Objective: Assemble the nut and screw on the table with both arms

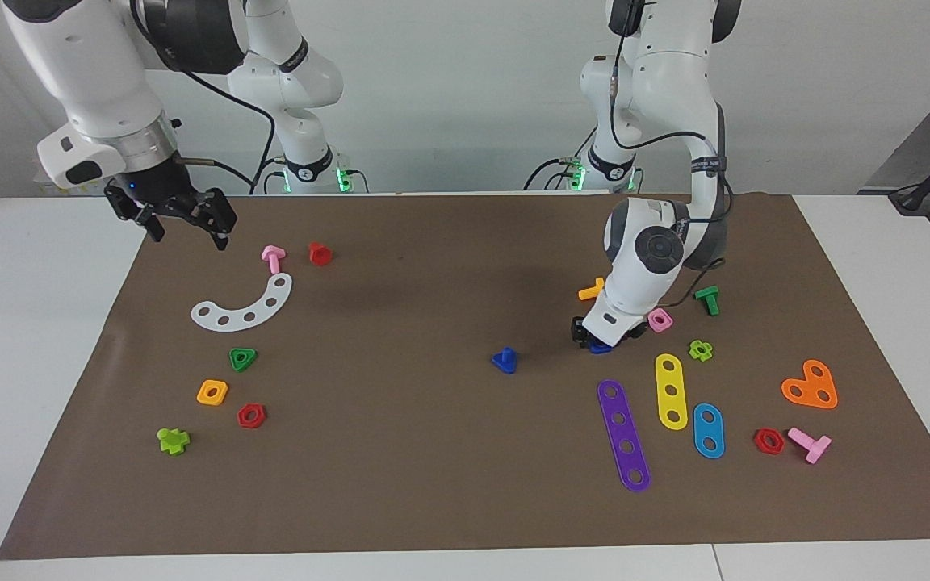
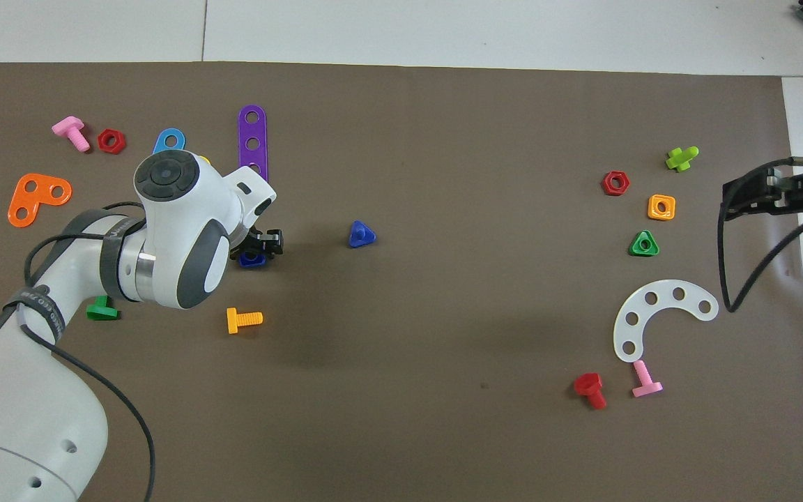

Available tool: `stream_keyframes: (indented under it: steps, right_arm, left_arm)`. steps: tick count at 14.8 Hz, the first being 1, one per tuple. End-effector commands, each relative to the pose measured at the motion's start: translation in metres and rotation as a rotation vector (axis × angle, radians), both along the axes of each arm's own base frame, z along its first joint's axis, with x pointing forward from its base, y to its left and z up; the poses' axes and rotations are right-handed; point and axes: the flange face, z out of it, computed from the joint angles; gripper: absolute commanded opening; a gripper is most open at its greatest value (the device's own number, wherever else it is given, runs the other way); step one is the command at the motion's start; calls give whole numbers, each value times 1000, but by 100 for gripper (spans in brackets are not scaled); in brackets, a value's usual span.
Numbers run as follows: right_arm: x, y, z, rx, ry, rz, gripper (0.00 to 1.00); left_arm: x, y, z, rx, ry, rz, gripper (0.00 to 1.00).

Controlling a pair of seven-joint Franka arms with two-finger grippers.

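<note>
The blue nut (image 1: pixel 599 348) lies on the brown mat (image 1: pixel 400 484) of the table, toward the left arm's end; it also shows in the overhead view (image 2: pixel 251 260). My left gripper (image 1: pixel 601 339) is down at the mat right on the nut, also seen from overhead (image 2: pixel 263 245). The blue screw (image 1: pixel 504 360) stands head-down near the mat's middle, beside the nut, apart from both grippers; overhead it shows too (image 2: pixel 361 235). My right gripper (image 1: pixel 189 238) is open and empty, raised over the mat's edge at the right arm's end (image 2: pixel 728 201), moving.
Close round the left gripper lie a pink square nut (image 1: pixel 659 320), an orange bolt (image 1: pixel 592 289), a green bolt (image 1: pixel 707 299), a yellow strip (image 1: pixel 671 390) and a purple strip (image 1: pixel 623 434). Near the right gripper lie a white curved strip (image 1: pixel 243 305) and a pink bolt (image 1: pixel 273 258).
</note>
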Motion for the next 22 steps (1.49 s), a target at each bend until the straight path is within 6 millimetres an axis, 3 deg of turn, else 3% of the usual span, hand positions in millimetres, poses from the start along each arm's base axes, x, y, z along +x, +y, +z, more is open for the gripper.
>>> stream_keyframes:
  steps: [1, 5, 7, 9, 12, 13, 15, 19, 22]
  right_arm:
    - [-23, -8, -10, 22, 31, 30, 100]
    - [-23, 2, -12, 24, 24, 42, 100]
    - [-24, 2, -3, 25, 6, 51, 100]
    - [-26, 3, -1, 25, 6, 53, 100]
    - [-27, 5, -3, 25, 6, 47, 100]
    - [-27, 5, -3, 26, 7, 47, 100]
    - [-29, 6, -2, 27, 12, 52, 100]
    - [-28, 6, -2, 26, 7, 48, 100]
    - [-29, 6, -1, 25, 8, 36, 100]
  left_arm:
    - [-7, 7, 3, 13, -16, -27, 67]
    - [-7, 7, 3, 12, -18, -27, 51]
    - [-7, 8, 4, 12, -19, -26, 28]
    - [-5, 8, 4, 11, -23, -24, 13]
    - [9, 0, 19, -5, -57, -23, 9]
    - [17, -8, 33, -17, -79, -18, 9]
    - [24, -25, 41, -62, -67, 18, 9]
    - [21, -92, 67, -97, -101, 46, 9]
    - [13, -142, 71, -134, -99, 73, 9]
